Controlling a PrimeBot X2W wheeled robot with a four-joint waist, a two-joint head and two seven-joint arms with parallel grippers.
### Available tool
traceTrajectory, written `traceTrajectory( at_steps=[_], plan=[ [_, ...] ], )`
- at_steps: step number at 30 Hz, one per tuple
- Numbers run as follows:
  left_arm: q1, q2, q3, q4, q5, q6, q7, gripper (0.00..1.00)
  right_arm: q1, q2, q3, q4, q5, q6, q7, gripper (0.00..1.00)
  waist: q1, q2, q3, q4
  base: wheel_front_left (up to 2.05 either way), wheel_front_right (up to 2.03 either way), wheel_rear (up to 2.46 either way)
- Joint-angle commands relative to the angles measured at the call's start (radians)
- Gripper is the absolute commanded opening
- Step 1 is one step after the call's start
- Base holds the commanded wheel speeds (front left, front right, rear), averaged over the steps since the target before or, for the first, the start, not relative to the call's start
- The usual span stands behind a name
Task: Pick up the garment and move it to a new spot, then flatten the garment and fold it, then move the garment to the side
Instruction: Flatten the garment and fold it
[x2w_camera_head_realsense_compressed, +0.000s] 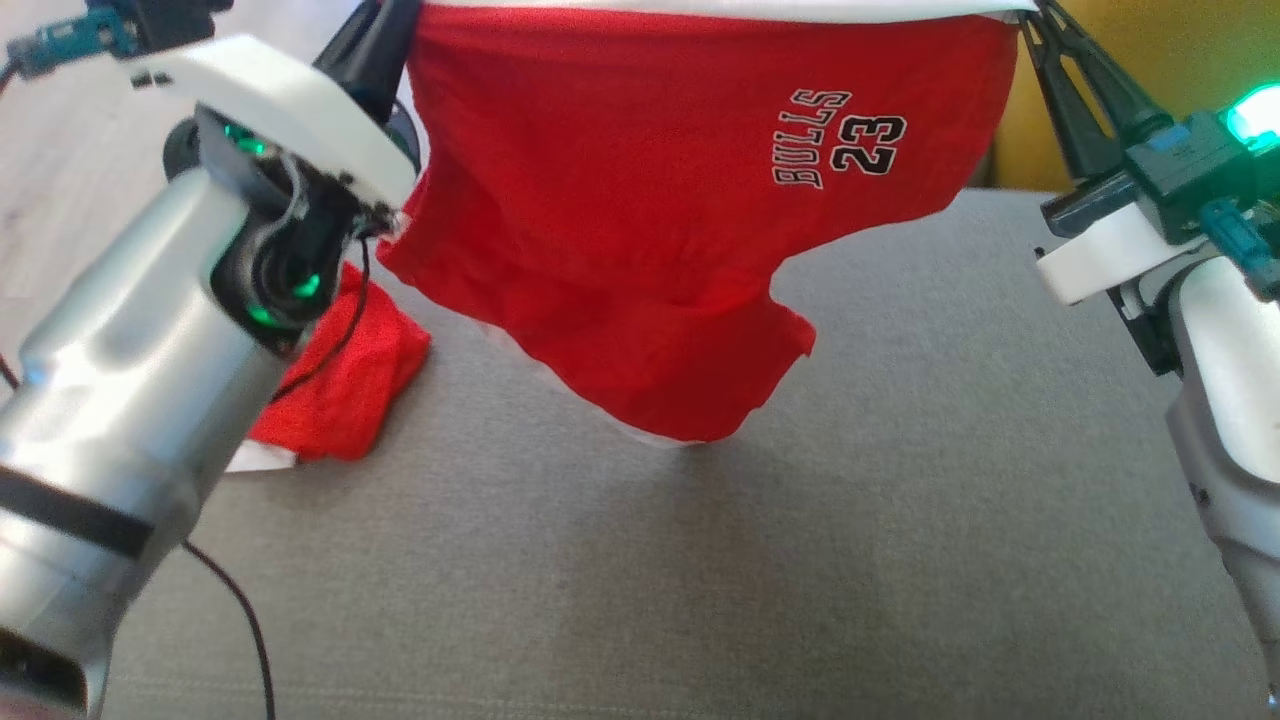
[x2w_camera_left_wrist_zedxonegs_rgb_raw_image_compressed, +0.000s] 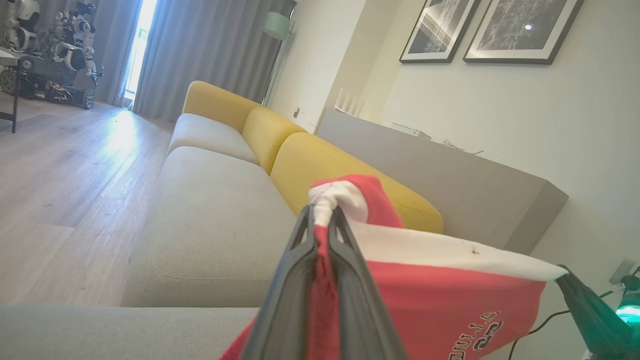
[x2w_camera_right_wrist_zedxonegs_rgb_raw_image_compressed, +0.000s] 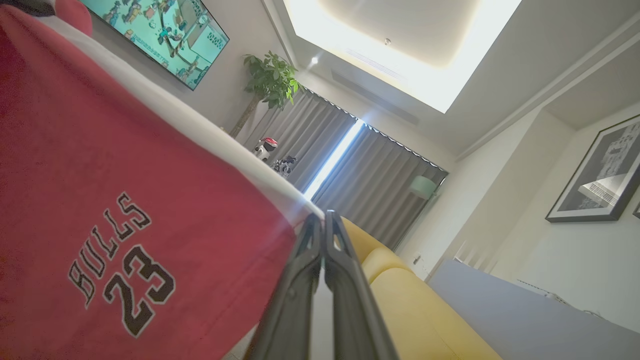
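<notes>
garment: the garment (x2w_camera_head_realsense_compressed: 620, 220), a red jersey, is being held in the air above the grey sofa seat (x2w_camera_head_realsense_compressed: 900, 520), stretched between the two grippers along its white edge (x2w_camera_left_wrist_zedxonegs_rgb_raw_image_compressed: 440, 250). the lower part is hanging in loose folds, and it cannot be told whether the lowest tip is touching the seat.
print: the "bulls 23" lettering (x2w_camera_head_realsense_compressed: 840, 140) is being shown sideways, near the robot's right corner.
left gripper: one top corner is being pinched between the narrow-set fingers of the left gripper (x2w_camera_left_wrist_zedxonegs_rgb_raw_image_compressed: 322, 217), with a bunch of white and red cloth poking out past the tips.
right gripper: the other top corner is being clamped by the fully closed right gripper (x2w_camera_right_wrist_zedxonegs_rgb_raw_image_compressed: 320, 220), with only a thin edge of cloth caught.
step in hand: judged to be the carry to a new spot, before any flattening is being done.
doing it well: both corners are best moved together at one height, so that the white edge is being held straight without being pulled harder; the thin right-hand hold looks likeliest to slip. on lowering, the hanging end is best let down first and the corners drawn away from it, so that the cloth is being laid out smooth.
to avoid: a small red bundle (x2w_camera_head_realsense_compressed: 350, 380) is lying on the seat beneath the left arm; the garment is best set down well apart from it.
</notes>
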Motion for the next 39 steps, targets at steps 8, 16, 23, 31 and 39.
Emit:
traceTrajectory(
  at_steps=[8,16,23,31,39],
  plan=[
    [0.093,0.098,0.051,-0.211,-0.034,0.087,-0.015,0.00,0.053,-0.057,0.033,-0.111,0.098,-0.001,0.099,0.00,0.0001,0.0000,-0.037,0.041,0.00,0.00,0.00],
    [0.112,0.167,0.056,-0.368,-0.033,0.158,0.023,0.00,0.022,-0.145,0.071,-0.247,0.164,-0.001,0.232,0.00,0.0001,0.0000,0.052,0.013,0.00,0.00,0.00],
    [-0.052,0.153,0.079,-0.309,0.007,0.163,0.058,0.00,-0.238,-0.175,0.159,-0.195,0.206,-0.001,0.293,0.00,0.0001,0.0000,0.255,-0.033,0.00,0.00,0.00],
    [-0.393,0.058,0.160,-0.019,0.099,0.080,-0.056,0.00,-0.727,-0.051,0.130,0.158,0.107,-0.001,0.130,0.00,0.0001,0.0000,0.471,-0.085,0.00,0.00,0.00],
    [-0.398,-0.056,0.219,0.134,0.106,-0.047,-0.126,0.00,-0.735,0.071,-0.020,0.347,-0.007,-0.001,-0.036,0.00,0.0001,0.0000,0.506,-0.071,0.00,0.00,0.00]
  ],
)
